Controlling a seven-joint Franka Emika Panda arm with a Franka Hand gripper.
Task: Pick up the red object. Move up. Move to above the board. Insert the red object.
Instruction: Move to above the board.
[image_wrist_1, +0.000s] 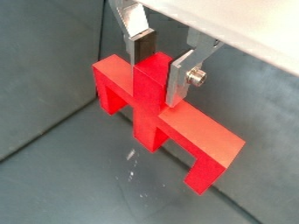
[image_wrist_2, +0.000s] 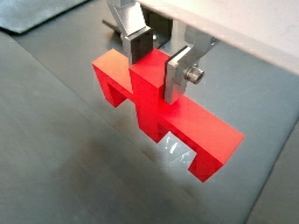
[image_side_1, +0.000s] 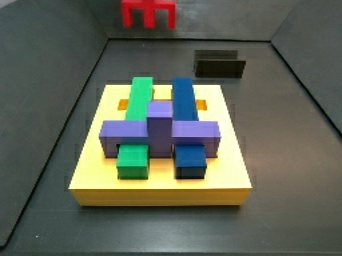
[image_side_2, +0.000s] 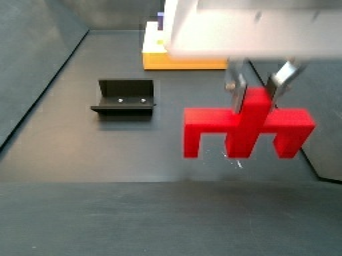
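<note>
Evenly lit throughout, diffuse and from above — no hard shadows anywhere. In both wrist views, sharp on the red object (image_wrist_1: 158, 109) clamped between the silver fingers (image_wrist_1: 184, 77) of the gripper (image_wrist_1: 162, 66), with small white scuff marks on the dark floor (image_wrist_1: 47, 79) beneath it. In a side view, crisp on the board (image_side_1: 162, 178), its front edge slightly darker than its top. In a side view, soft and washed out on the pale wrist housing (image_side_2: 254, 28) close to the lens — blurred, nearly overexposed. Low resolution and mild graininess everywhere; corners a little dimmer.
</note>
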